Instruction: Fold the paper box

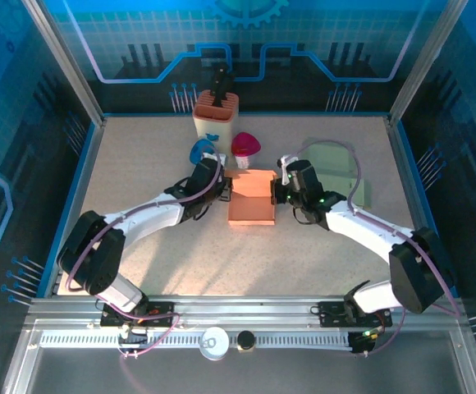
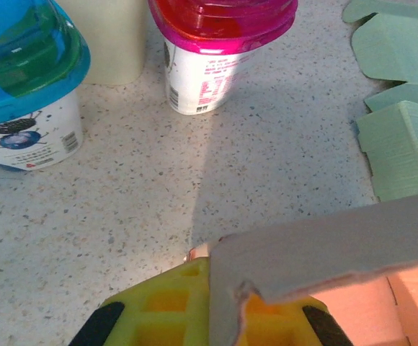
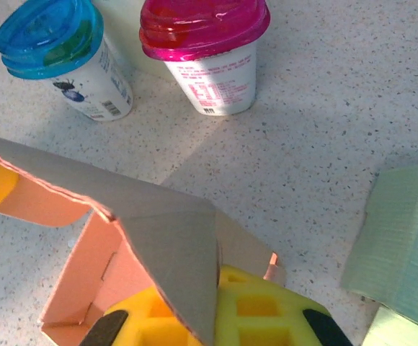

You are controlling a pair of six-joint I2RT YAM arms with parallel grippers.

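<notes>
Yellow-padded left gripper (image 1: 218,185) and right gripper (image 1: 281,190) are both clamped on side flaps of the paper box (image 1: 252,209) between them. Box long axis runs away from the bases, open side up. Just beyond the fingers: blue-lidded cup (image 1: 202,151), pink-lidded cup (image 1: 245,148). Green carton blanks (image 1: 336,176) outboard of right gripper. Box salmon inside, grey outside.

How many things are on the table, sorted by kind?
Yogurt cups: 2, the blue-lidded cup and the pink-lidded cup
orange paper box: 1
green cardboard pile: 1, sheets not countable
cream holder: 1
Total: 5
</notes>
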